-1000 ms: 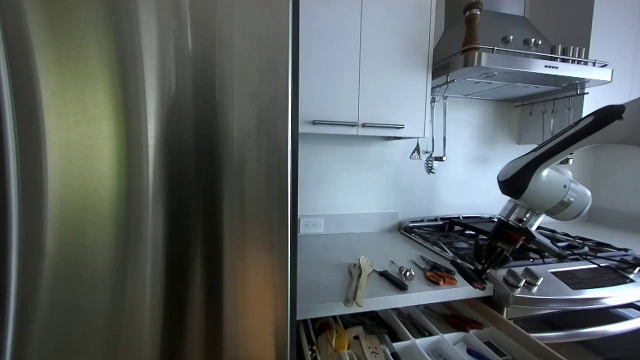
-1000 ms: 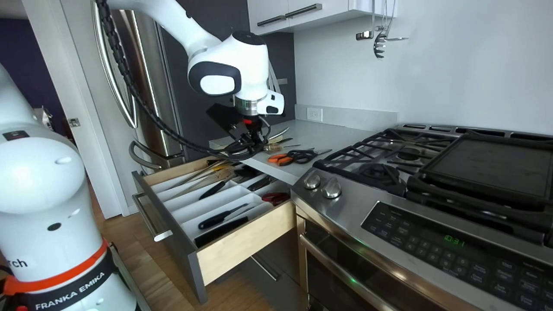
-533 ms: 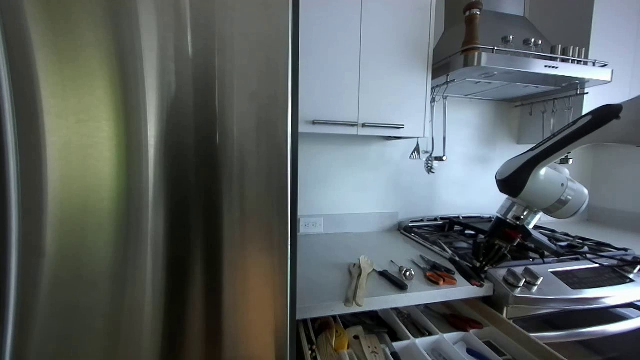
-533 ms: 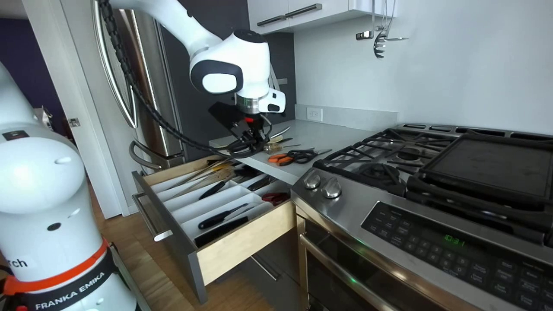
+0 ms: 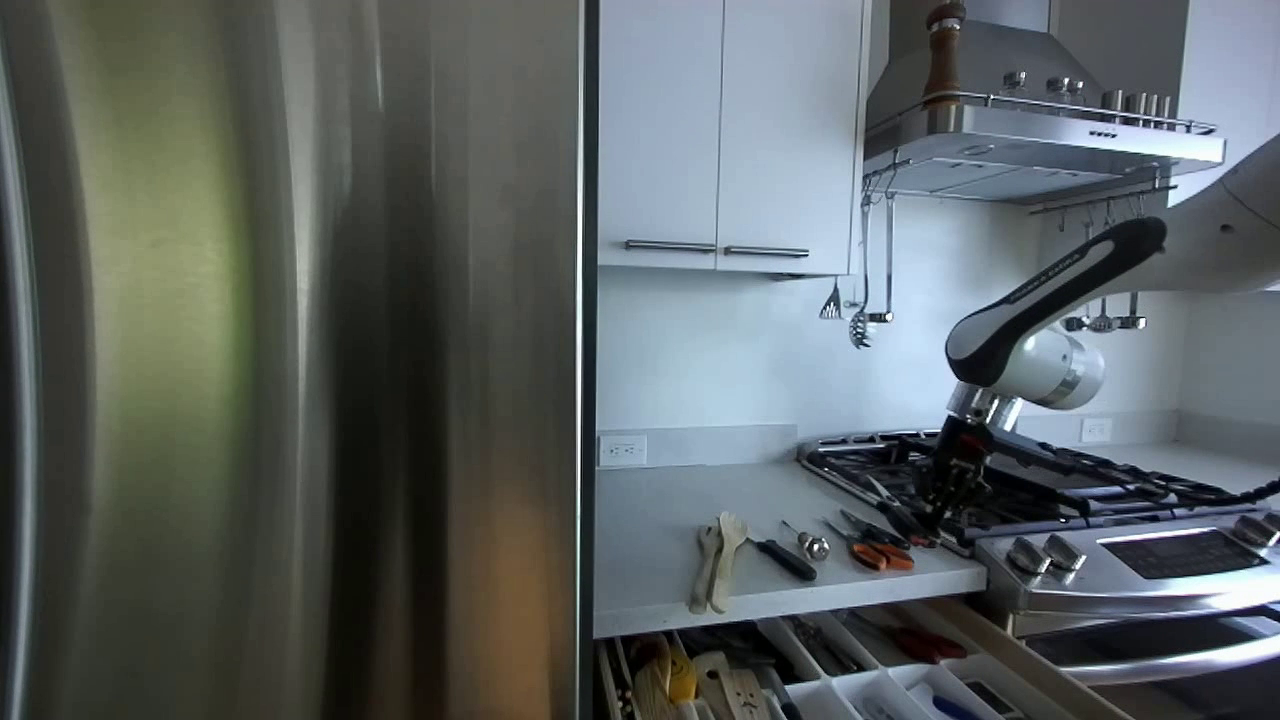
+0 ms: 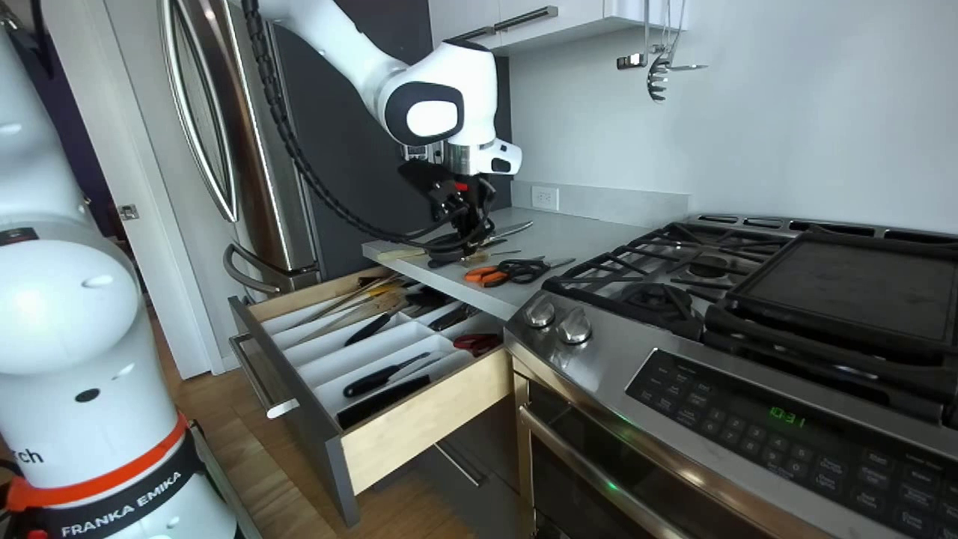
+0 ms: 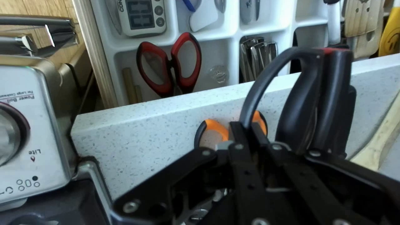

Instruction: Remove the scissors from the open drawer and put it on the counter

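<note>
My gripper (image 7: 247, 126) is shut on the curved loop of large black scissors (image 7: 332, 93) with a touch of red on the handle. It holds them over the white-grey counter (image 7: 147, 147). In both exterior views the held scissors are tilted, with metal blades (image 6: 513, 230) up and back and the black handle (image 6: 447, 257) low near the counter's front edge. I cannot tell whether the handle touches the counter. Below the drawer front lip, the open drawer (image 6: 374, 340) holds red-handled scissors (image 7: 189, 80) in a corner compartment.
Orange-handled scissors (image 5: 875, 553) lie on the counter right beside and partly under the gripper. A black-handled tool (image 5: 787, 560), a small metal tool (image 5: 813, 546) and wooden utensils (image 5: 728, 560) lie further along. The gas stove (image 6: 666, 299) borders the counter.
In the last half second my gripper has moved back and inward over the counter, from its front edge beside the stove, carrying the black scissors. The drawer and its contents have not moved.
</note>
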Available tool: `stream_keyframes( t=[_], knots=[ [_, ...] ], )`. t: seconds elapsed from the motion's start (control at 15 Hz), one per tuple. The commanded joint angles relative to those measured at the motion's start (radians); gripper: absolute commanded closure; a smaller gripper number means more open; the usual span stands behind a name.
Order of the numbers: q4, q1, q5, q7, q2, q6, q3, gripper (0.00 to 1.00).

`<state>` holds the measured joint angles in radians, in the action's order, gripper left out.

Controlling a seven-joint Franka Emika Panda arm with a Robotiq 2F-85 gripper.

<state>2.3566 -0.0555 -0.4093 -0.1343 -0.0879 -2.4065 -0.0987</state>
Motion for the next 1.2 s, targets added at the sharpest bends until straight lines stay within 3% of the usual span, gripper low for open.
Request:
stream_keyframes(
  t=[0.0, 0.27, 0.8, 1.13],
  knots=[
    [-0.161, 0.032, 0.098, 0.123, 0.105, 0.119, 0.031, 0.98],
    [-0.296, 0.03, 0.199, 0.251, 0.192, 0.217, 0.048, 0.98],
    [-0.431, -0.019, 0.323, 0.377, 0.311, 0.21, 0.109, 0.98],
    [-0.48, -0.061, 0.448, 0.517, 0.374, 0.205, 0.098, 0.98]
  ],
)
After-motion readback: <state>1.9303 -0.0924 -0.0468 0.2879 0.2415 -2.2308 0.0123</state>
